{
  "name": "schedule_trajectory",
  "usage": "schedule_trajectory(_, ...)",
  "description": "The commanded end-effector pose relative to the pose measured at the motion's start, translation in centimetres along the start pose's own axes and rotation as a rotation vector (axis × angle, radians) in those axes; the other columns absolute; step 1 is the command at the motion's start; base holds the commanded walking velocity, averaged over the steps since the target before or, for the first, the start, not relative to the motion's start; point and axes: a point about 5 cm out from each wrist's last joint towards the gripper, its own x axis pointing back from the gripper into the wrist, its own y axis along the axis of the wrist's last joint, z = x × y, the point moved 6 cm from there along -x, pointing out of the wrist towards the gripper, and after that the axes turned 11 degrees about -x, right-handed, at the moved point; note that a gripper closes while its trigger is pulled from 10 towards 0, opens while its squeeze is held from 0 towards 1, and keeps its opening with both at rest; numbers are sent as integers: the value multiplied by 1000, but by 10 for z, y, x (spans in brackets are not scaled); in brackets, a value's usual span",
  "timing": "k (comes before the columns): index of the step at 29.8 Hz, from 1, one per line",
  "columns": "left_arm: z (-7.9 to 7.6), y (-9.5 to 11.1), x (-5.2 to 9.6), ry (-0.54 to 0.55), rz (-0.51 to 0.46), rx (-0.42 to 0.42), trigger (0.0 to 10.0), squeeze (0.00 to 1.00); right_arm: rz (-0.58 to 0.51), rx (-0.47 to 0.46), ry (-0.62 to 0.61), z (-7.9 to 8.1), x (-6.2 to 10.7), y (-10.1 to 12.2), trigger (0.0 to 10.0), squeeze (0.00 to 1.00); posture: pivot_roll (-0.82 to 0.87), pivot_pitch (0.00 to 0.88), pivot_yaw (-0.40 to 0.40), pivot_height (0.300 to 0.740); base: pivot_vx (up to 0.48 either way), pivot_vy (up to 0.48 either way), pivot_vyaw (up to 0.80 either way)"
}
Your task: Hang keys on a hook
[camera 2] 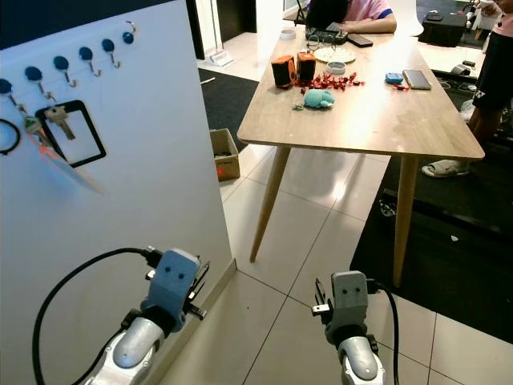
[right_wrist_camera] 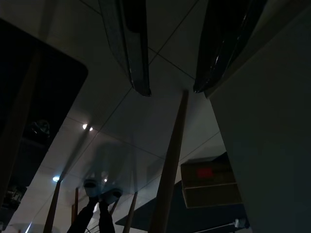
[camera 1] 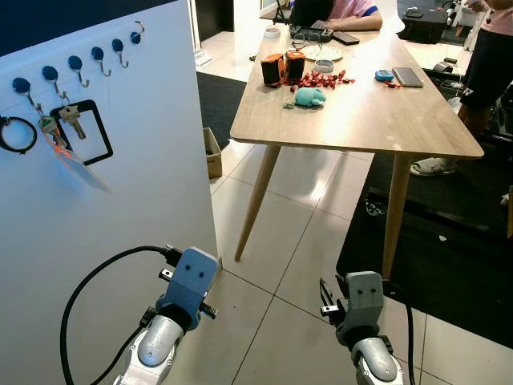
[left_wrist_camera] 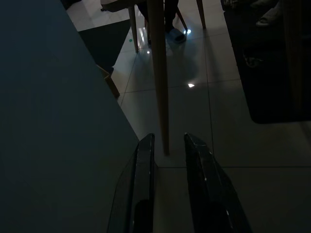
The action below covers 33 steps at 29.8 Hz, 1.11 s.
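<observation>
Both jaws hang low and apart, holding nothing: left gripper (left_wrist_camera: 167, 145) and right gripper (right_wrist_camera: 172, 90). The keys (camera 1: 62, 122) already hang on a hook (camera 1: 58, 84), high above the left jaws; keep clear.

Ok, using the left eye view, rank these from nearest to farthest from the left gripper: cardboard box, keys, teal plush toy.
1. Keys, hanging on the white panel above the left gripper.
2. Cardboard box, on the floor beyond the panel.
3. Teal plush toy, up on the table.

white board (camera 1: 136, 160) | hooks (camera 1: 78, 66) | keys (camera 1: 62, 120) hanging | wooden table (camera 1: 377, 112) | teal toy (camera 1: 309, 97)
</observation>
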Motion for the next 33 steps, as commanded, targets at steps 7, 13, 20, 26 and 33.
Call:
schedule_trajectory(7,2,-4,1,17,25,7,10000,0,32,-21,-10,-1,1,-9,10000,0,104,185,37,740,0,440,0)
schedule_trajectory(13,4,-5,1,24,27,-24,10000,0,35,-21,-8,0,1,-10,10000,0,106,185,37,740,0,298,0)
schedule_trajectory(20,6,-7,1,32,35,-45,10000,0,37,-22,-6,0,1,-11,10000,0,108,184,38,740,0,0,0)
schedule_trajectory(26,7,-7,1,33,34,-53,10000,0,37,-23,-6,1,1,-12,10000,0,110,184,38,740,0,-375,0)
schedule_trajectory(33,8,-8,1,40,37,-60,10000,0,39,-23,-5,0,0,-12,10000,0,111,184,36,740,0,-480,0)
